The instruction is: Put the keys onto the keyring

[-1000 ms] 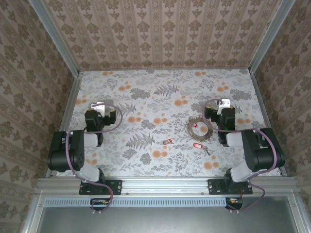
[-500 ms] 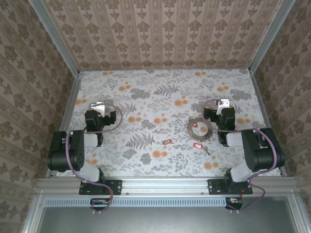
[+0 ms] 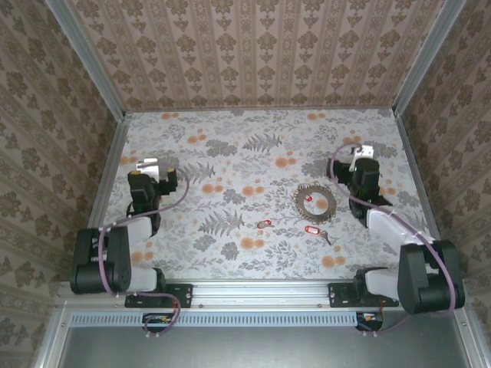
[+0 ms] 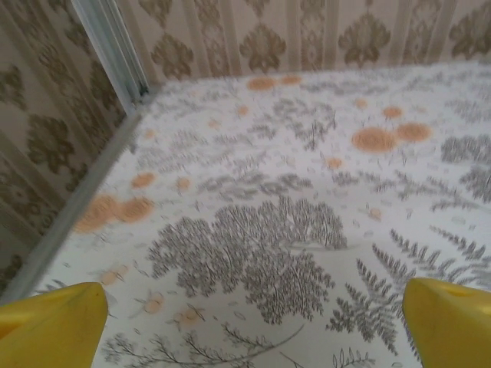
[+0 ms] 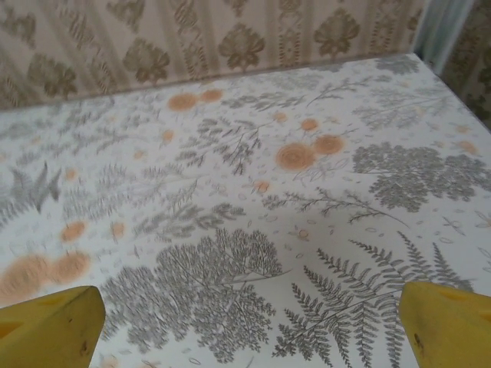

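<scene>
Both grippers stood with their jaws wide apart and nothing between them: the left gripper near the left edge of the table, the right gripper near the right edge, just beyond the keyring. From each wrist camera, the yellow fingers framed only patterned tabletop. Over the last second both arms had raised their grippers a little. The left one had pulled its elbow back toward its base, and the right one had carried its gripper a little farther from the near edge. The keys and the keyring had not moved, so this looked like the opening reach, with no key picked up yet. The keyring was the nearest thing to a holder. One red-tagged key lay inside its circle, though whether it was threaded on could not be told. Two more keys lay loose on the table just in front of the keyring, one toward the middle and one nearer the right arm.
</scene>
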You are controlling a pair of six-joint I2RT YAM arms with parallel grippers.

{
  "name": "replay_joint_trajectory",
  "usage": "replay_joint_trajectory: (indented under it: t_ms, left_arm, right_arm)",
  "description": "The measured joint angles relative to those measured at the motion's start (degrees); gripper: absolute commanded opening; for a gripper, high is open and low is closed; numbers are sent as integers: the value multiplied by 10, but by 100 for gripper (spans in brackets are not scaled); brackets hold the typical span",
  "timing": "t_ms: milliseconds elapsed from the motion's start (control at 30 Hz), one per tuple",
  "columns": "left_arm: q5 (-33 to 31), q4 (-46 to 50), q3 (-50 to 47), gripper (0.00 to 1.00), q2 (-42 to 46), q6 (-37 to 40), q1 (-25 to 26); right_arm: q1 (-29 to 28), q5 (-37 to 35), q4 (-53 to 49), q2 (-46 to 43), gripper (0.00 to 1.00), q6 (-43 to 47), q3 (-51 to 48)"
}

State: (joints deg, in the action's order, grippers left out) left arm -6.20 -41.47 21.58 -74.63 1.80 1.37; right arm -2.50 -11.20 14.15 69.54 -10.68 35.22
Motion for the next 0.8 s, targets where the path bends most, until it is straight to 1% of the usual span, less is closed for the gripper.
replay_joint_trajectory:
  t_ms: [33, 100, 233, 300, 333, 433, 500, 567, 667, 733, 800]
  left_arm:
    - [-11, 24, 7, 100, 24, -13, 4]
    - [-30, 90, 33, 100, 64, -51, 8]
    - [-61, 246, 113, 100, 123, -156, 7]
    - [-56, 305, 137, 100, 139, -202, 1]
    - [-39, 327, 141, 100, 149, -221, -3]
    - [25, 372, 134, 100, 168, -260, -14]
    - [79, 388, 125, 100, 174, -278, -13]
    - [128, 398, 119, 100, 172, -292, -3]
    - [185, 405, 118, 100, 158, -297, 30]
    - [208, 412, 119, 100, 144, -297, 59]
    - [223, 420, 121, 100, 128, -295, 88]
  right_arm:
    - [0, 1, -52, -8, 100, -21, 32]
    - [0, 19, -116, -20, 99, -49, 63]
    - [0, 100, -209, -14, 87, -109, 71]
    - [0, 138, -239, 2, 81, -139, 71]
    - [0, 159, -251, 11, 78, -155, 71]
    - [-9, 199, -264, 28, 75, -194, 68]
    - [-20, 212, -268, 34, 74, -212, 66]
    - [-34, 228, -271, 47, 70, -222, 67]
    - [-53, 243, -276, 80, 69, -231, 69]
    - [-67, 248, -282, 110, 69, -232, 75]
    - [-83, 247, -289, 142, 66, -233, 89]
